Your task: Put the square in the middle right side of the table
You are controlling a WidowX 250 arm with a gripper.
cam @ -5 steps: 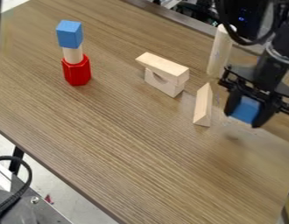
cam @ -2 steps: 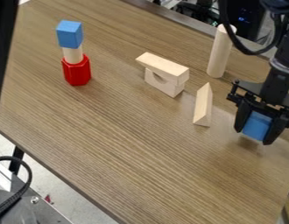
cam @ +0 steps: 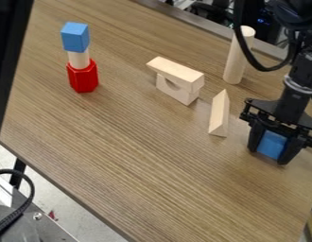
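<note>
At the right side of the table [cam: 152, 165], my gripper [cam: 270, 153] is shut on a blue square block [cam: 272, 144], one finger on each side of it. The block is low, at or just above the tabletop; I cannot tell whether it touches. It is to the right of and a little below the wooden triangular block in the view.
A wooden triangular block [cam: 219, 114] lies left of the gripper. Behind stands a wooden cylinder [cam: 238, 56]; a flat block rests on an arched block [cam: 177, 90]. At the upper left, a blue cube [cam: 75, 38] tops a stack with a red base [cam: 82, 76].
The gripper and its blue block have come down toward the front of the table, first drifting right, then slightly back left. The other blocks have stayed put.
</note>
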